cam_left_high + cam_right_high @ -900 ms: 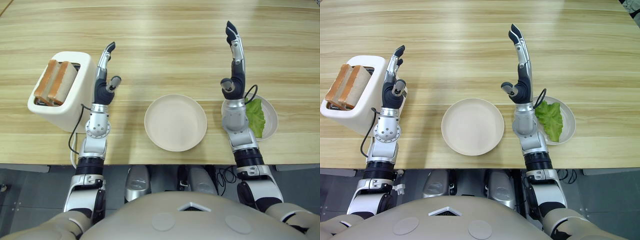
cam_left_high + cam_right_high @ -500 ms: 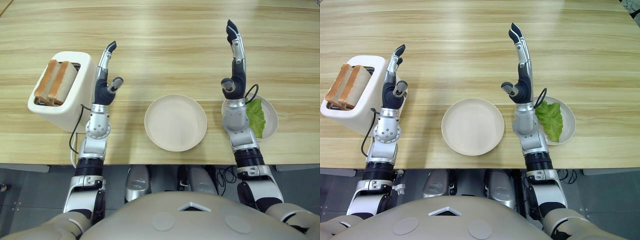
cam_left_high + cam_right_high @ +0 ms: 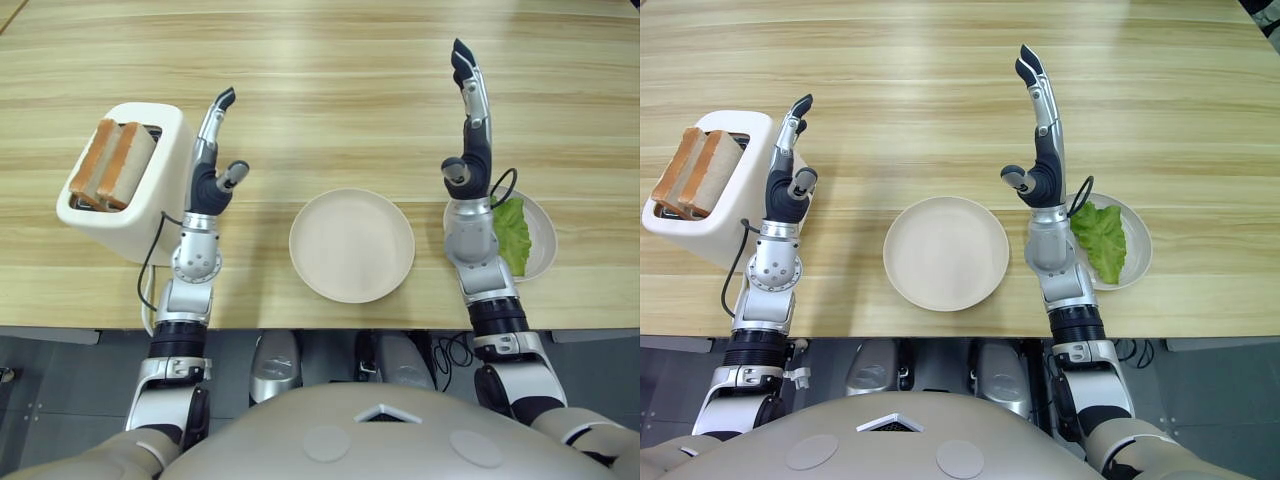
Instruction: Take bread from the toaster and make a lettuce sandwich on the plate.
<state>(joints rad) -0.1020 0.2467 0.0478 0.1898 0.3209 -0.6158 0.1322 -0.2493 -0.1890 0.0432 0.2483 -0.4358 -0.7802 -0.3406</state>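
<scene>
A cream toaster [image 3: 150,215] stands at the left with two slices of bread [image 3: 112,164] sticking up out of its slots. My left hand [image 3: 213,155] is raised just right of the toaster, fingers straight, open and holding nothing. An empty cream plate [image 3: 351,245] lies in the middle near the front edge. A green lettuce leaf [image 3: 512,233] rests in a small white dish [image 3: 543,236] at the right. My right hand [image 3: 468,118] stands upright between plate and dish, fingers extended, open and empty.
The wooden table [image 3: 330,90] stretches far back behind both hands. A white cord [image 3: 148,270] runs from the toaster over the front edge beside my left forearm.
My left hand has shifted slightly to the right, away from the toaster. The right hand has stayed where it was.
</scene>
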